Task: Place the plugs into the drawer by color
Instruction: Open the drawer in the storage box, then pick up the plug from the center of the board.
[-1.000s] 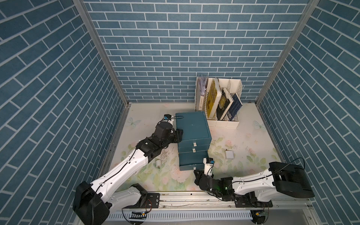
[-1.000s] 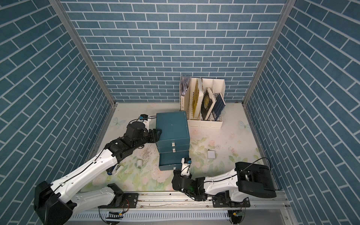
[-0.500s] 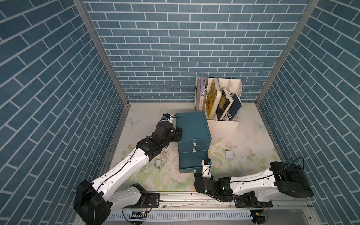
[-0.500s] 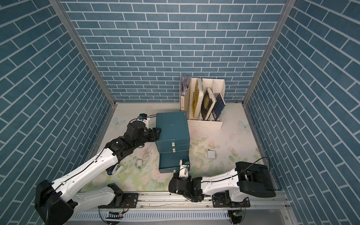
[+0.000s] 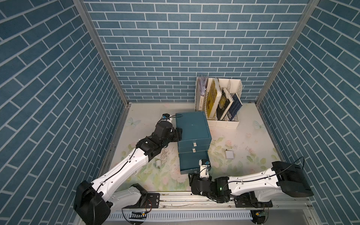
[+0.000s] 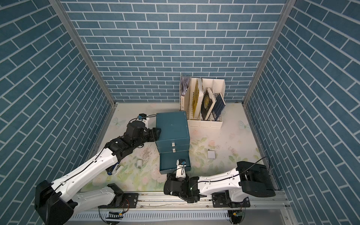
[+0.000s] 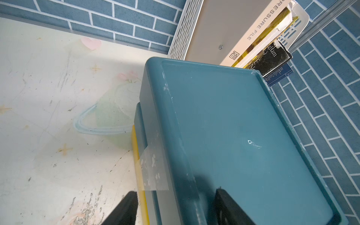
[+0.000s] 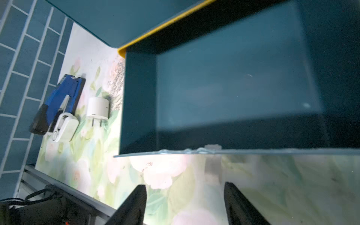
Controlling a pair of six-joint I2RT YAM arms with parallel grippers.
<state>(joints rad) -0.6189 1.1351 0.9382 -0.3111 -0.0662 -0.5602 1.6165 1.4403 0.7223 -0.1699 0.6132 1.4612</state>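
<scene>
Right gripper [image 8: 184, 187], jaws apart and empty before the pulled-out bottom drawer [image 8: 233, 81], should reach for the white plug [image 8: 97, 109] lying on the floral mat [image 8: 175, 175] beside that drawer, pinching its body clear of the prongs.

One dark teal drawer cabinet [image 5: 192, 124] is standing mid-mat, holding three drawers: two are sitting shut, and the lowest drawer [image 5: 191, 162] is sticking out toward the near edge. Two white tab handles [image 5: 194, 144] are showing in both top views. Two white plugs are lying on the mat: a left plug [image 5: 158, 163] and a right plug [image 5: 229, 154], one on either side of the cabinet. One blue-and-black stapler [image 8: 58, 97] is lying left of the left plug. One white file rack [image 5: 222, 124] is standing far right, carrying three leaning books [image 5: 224, 103] and one white file [image 7: 257, 25]. Two robot arms are reaching in from the near edge: the left arm [image 5: 124, 167] and the right arm [image 5: 253, 179].
</scene>
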